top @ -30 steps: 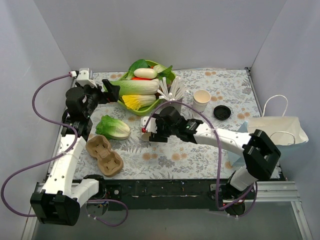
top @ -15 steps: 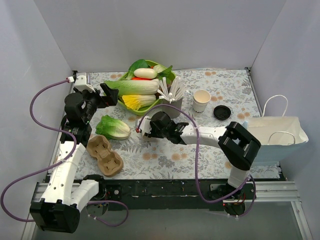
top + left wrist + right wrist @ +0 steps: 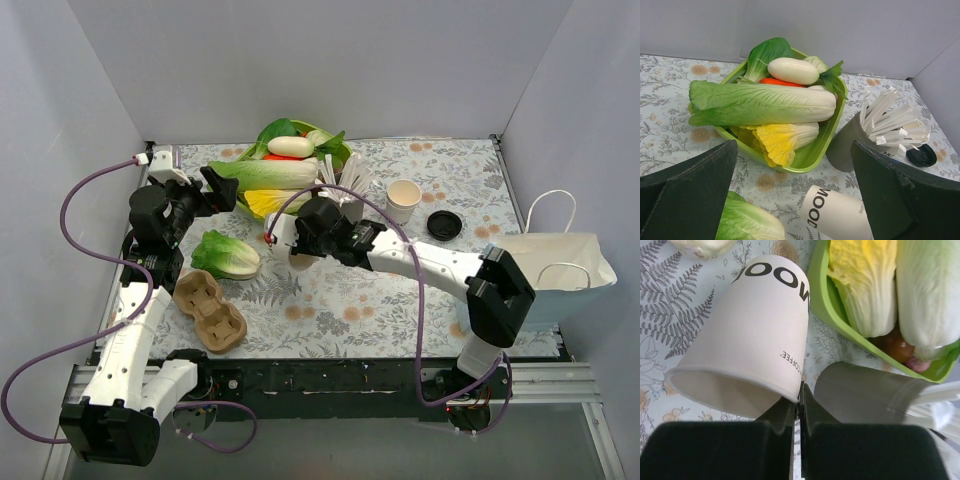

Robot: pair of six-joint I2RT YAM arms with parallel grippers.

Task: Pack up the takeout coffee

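Right gripper point(image 3: 799, 407): clenching on the tilted paper cup point(image 3: 750, 335), pinching its rim.
Left gripper point(image 3: 222, 184): hanging released beside the green tray point(image 3: 832, 129).

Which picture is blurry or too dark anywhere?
Left wrist view: the green tray is sharp, the left fingers dark and soft-edged. Right wrist view: the paper cup lettering is crisp, the right fingers almost pure black. Top view: even light, faint shadows, no glare.

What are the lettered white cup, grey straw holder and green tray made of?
The white cup looks like matte paper: thin wall, printed lettering. The grey straw holder could be metal or plastic: smooth, dull sheen. The green tray seems glossy plastic: moulded rim.
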